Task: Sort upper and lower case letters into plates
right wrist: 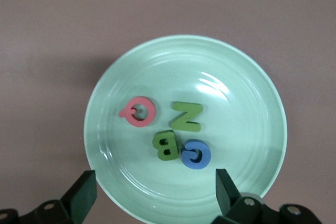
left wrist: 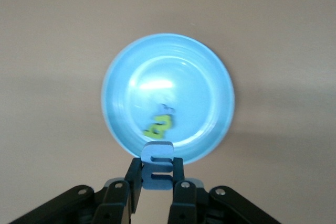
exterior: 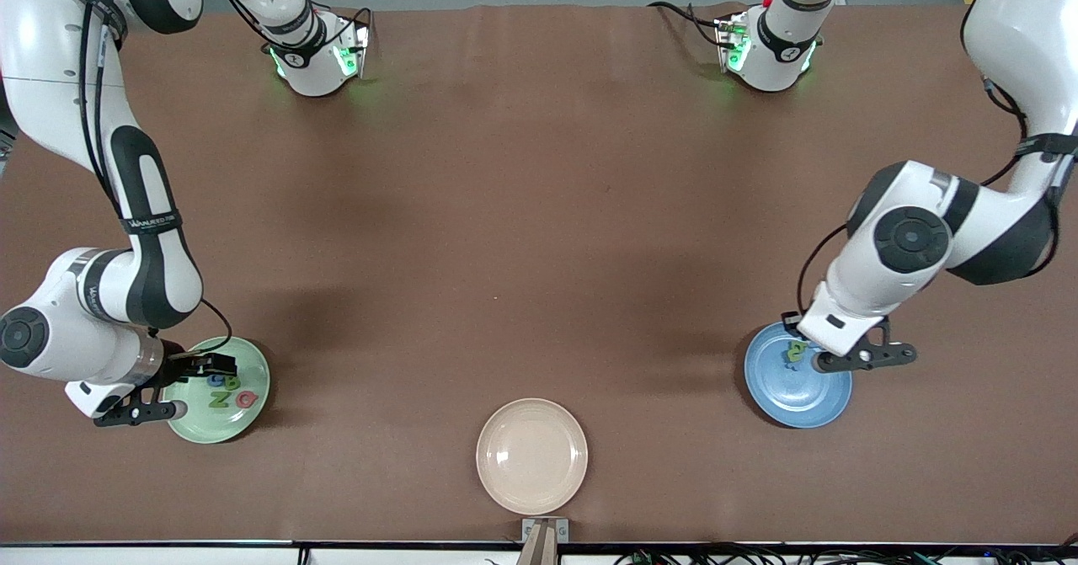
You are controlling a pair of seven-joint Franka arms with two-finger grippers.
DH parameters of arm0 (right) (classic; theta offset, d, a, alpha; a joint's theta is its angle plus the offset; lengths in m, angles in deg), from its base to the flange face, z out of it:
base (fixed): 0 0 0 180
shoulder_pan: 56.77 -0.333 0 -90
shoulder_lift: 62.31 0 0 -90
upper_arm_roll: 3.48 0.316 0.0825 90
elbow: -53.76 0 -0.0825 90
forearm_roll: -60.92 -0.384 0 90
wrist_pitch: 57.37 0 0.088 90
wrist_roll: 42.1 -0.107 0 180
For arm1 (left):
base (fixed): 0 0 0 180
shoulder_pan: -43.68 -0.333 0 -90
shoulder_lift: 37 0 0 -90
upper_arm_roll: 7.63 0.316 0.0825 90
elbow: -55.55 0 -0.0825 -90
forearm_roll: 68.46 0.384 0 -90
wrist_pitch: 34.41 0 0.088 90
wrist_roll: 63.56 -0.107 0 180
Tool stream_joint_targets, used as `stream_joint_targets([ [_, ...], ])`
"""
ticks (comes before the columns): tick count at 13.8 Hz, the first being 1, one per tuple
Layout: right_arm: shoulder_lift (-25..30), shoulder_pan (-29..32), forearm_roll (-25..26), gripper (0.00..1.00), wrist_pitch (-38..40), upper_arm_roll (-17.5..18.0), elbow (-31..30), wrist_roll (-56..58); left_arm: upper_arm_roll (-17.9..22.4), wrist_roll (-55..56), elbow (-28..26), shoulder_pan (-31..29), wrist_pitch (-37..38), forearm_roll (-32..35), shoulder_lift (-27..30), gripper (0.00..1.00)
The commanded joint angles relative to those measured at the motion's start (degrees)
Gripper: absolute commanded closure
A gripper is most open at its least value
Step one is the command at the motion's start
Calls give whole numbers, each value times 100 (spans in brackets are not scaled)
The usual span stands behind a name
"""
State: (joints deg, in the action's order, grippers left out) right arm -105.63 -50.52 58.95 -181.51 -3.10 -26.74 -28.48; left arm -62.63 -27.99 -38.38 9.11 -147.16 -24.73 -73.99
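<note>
My right gripper [exterior: 200,369] [right wrist: 156,195] hangs open over the mint green plate [exterior: 206,426] [right wrist: 247,124] at the right arm's end of the table, with nothing between its fingers. In that plate lie a pink Q [right wrist: 137,112], a green Z [right wrist: 187,116], a green B [right wrist: 166,145] and a blue G [right wrist: 196,153]. My left gripper [exterior: 792,324] [left wrist: 157,174] is shut on a grey-blue letter e [left wrist: 157,165], held over the rim of the blue plate [exterior: 800,397] [left wrist: 199,77]. A yellow-green letter [left wrist: 160,125] [exterior: 796,349] lies in the blue plate.
A cream-beige plate [exterior: 531,455] with nothing in it sits near the table's front edge, midway between the two other plates. Both arm bases stand at the table's back edge.
</note>
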Motion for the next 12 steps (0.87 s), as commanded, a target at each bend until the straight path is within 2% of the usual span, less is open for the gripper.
stream_joint_targets([
  [1, 629, -62, -14, 0, 353, 24, -132, -52, -54, -609, 33, -251, 349, 57, 550, 100],
  [3, 1279, -80, -14, 0, 608, 15, -333, -261, -115, -1530, 225, -576, 543, -284, 911, 100],
  [6, 2062, -177, 118, 0, 1258, 15, -396, -764, -134, -1825, 734, -928, 1235, -1443, 1202, 100],
  [8, 2493, -177, 118, 0, 1688, 24, -396, -755, -169, -2017, 1173, -938, 1877, -1499, 1211, 100],
  [11, 3117, -186, 101, 0, 2286, 67, -335, -772, -108, -2649, 1456, -920, 2073, -1508, 1264, 100],
  [12, 3319, -186, 100, 0, 2419, 85, -334, -772, -55, -2799, 1526, -781, 2099, -1560, 1482, 100],
])
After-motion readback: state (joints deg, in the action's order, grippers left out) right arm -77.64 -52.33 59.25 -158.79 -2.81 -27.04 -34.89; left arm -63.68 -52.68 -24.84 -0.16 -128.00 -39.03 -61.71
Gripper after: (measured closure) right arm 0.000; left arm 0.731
